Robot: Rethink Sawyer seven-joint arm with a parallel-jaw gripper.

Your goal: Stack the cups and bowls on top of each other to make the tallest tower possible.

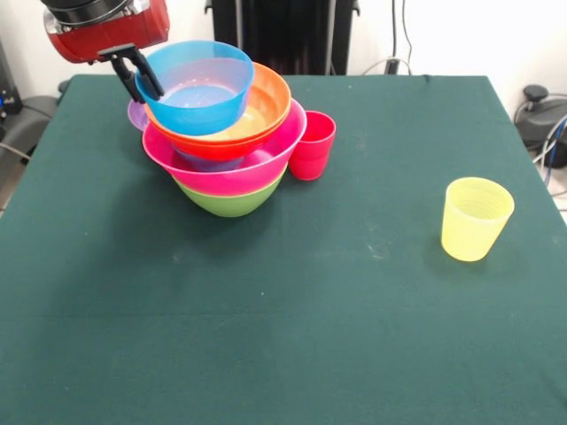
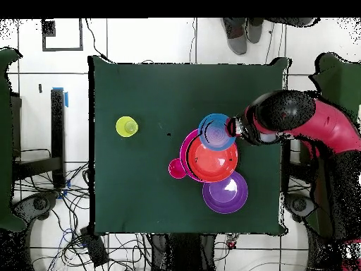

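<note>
The tower [image 1: 232, 164] stands left of centre on the table: a green bowl [image 1: 232, 202] at the bottom, the big pink bowl [image 1: 257, 168] above it, then an orange bowl [image 1: 266, 111]. My gripper [image 1: 143, 78] is shut on the left rim of a blue bowl [image 1: 197, 88] and holds it tilted on top of the orange bowl. A purple bowl [image 1: 135, 114] stands behind the tower; it shows partly covered by the orange bowl in the overhead view [image 2: 225, 194]. The red cup [image 1: 312, 144] stands upright against the tower's right side. The yellow cup [image 1: 477, 218] stands upright, alone, at the right.
The green table [image 1: 266, 336] has its edges in view all round. In the overhead view the arm [image 2: 303, 123] reaches in from the right, and a person's shoes [image 2: 240, 35] show beyond the table's top edge.
</note>
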